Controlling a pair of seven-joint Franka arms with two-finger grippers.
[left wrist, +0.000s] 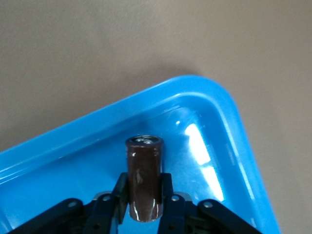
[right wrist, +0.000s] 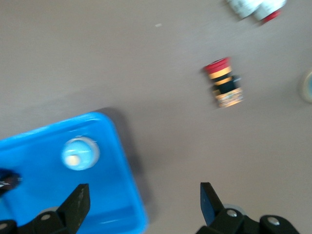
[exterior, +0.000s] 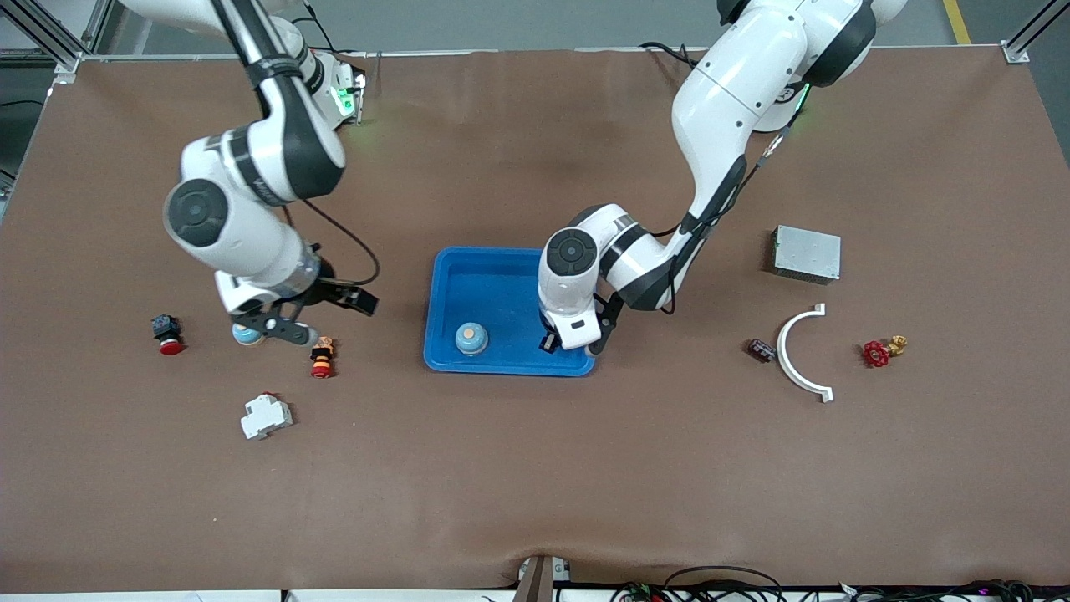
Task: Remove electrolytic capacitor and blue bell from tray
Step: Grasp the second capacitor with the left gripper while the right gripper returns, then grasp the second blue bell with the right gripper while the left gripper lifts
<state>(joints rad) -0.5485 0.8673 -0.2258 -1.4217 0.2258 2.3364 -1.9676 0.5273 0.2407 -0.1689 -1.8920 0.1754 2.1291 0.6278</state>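
A blue tray (exterior: 493,284) sits mid-table. A light-blue bell (exterior: 471,338) with a tan top stands in it, near the rim closest to the front camera; it also shows in the right wrist view (right wrist: 80,153). My left gripper (exterior: 550,343) is low in the tray corner toward the left arm's end. In the left wrist view the left gripper (left wrist: 145,204) is shut on a dark brown cylindrical capacitor (left wrist: 144,170), held over the tray floor (left wrist: 73,165). My right gripper (exterior: 288,330) is open and empty, and in its wrist view (right wrist: 144,195) it is above the bare table beside the tray (right wrist: 122,195).
Toward the right arm's end lie a red-yellow-black push button (exterior: 322,356), a white breaker (exterior: 266,415), a red-capped black button (exterior: 168,333) and a light-blue round object (exterior: 246,335) partly under the right hand. Toward the left arm's end lie a metal box (exterior: 806,253), a white curved piece (exterior: 794,355), a red valve (exterior: 878,352) and a small dark part (exterior: 761,349).
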